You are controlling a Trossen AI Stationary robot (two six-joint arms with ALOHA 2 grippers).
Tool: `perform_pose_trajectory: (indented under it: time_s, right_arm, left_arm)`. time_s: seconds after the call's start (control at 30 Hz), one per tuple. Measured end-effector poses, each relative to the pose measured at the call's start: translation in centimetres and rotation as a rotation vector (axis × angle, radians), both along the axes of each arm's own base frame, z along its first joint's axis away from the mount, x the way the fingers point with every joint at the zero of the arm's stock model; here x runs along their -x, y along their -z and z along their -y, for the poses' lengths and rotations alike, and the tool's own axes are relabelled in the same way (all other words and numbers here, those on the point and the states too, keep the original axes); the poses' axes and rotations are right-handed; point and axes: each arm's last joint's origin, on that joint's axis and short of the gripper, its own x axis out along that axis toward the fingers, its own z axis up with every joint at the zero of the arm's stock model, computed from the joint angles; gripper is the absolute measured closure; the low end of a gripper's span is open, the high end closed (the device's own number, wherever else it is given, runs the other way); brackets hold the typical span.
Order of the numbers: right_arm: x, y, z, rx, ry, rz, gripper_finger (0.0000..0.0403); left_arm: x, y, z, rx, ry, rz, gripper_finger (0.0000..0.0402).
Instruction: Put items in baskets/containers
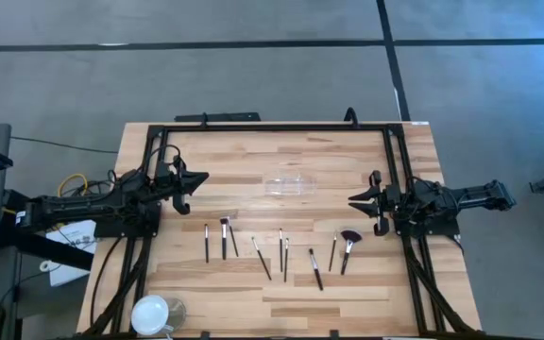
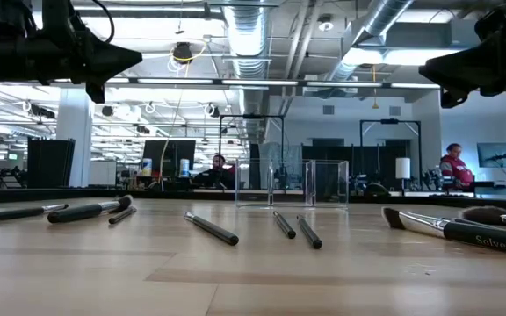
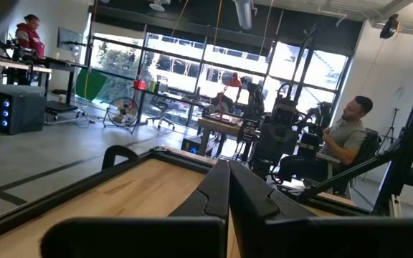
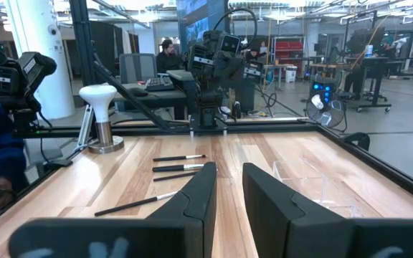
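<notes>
1. The left gripper (image 1: 199, 178) hangs above the table (image 1: 348, 293) near its left edge, about halfway between the far and near edges. In the left wrist view its two dark fingers (image 3: 221, 188) press together with no gap and nothing between them.
2. The right gripper (image 1: 355, 200) hangs above the table near its right edge, facing the left one. Its fingers (image 4: 198, 188) stand a little apart, and nothing is held.
3. The clear tray (image 1: 290, 184) lies on the middle of the table, toward the far edge, between the two grippers. In the low view it shows as two see-through walls (image 2: 292, 183) beyond the brushes, and nothing is seen inside it.
4. The makeup brushes (image 1: 281, 247) lie in a loose row across the middle of the table, nearer the near edge than the tray and apart from it.
5. At the right end of the row lies the fan brush (image 1: 348, 246), its wide dark head pointing toward the right gripper.
6. At the left end of the row, two brushes (image 1: 215, 241) lie side by side, roughly parallel.
7. A white lamp-like thing with a round top stands at the near left corner of the table.
8. People sit at desks in the room beyond the table.
</notes>
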Motion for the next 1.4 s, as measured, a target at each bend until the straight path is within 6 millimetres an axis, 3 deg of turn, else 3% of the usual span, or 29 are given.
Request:
perform_pose_trajectory:
  time_s: [1.2, 1.4]
  right_arm:
    - [0.0, -0.01, 0.0, 0.0, 0.0, 0.0, 0.0343]
    - [0.0, -0.01, 0.0, 0.0, 0.0, 0.0, 0.0343]
  left_arm:
    - [0.09, -0.39, 0.02, 0.052, 0.014, 0.055, 0.0398]
    - [0.19, -0.42, -0.3, 0.075, -0.1, 0.068, 0.0398]
